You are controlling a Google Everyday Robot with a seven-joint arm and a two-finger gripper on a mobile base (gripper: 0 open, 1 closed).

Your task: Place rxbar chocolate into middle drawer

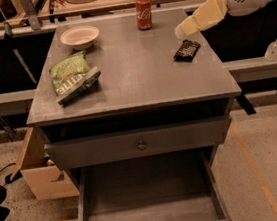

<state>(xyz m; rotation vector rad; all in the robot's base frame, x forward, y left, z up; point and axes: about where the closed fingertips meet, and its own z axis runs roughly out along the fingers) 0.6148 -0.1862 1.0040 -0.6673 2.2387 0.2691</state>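
Note:
The rxbar chocolate [186, 50], a flat black-wrapped bar, lies on the grey cabinet top [139, 77] near its right edge. My gripper [183, 29], cream-coloured on a white arm coming in from the upper right, hovers well above and behind the bar without touching it. The middle drawer [151, 214] stands pulled out at the bottom of the view, with a bare plank floor and nothing in it.
A green chip bag [73, 77] lies at the left of the top. A white bowl [79, 36] and a red soda can [142, 5] stand at the back. A closed drawer front with a round knob [141, 145] sits above the open drawer. A wooden box [40, 170] stands at the left.

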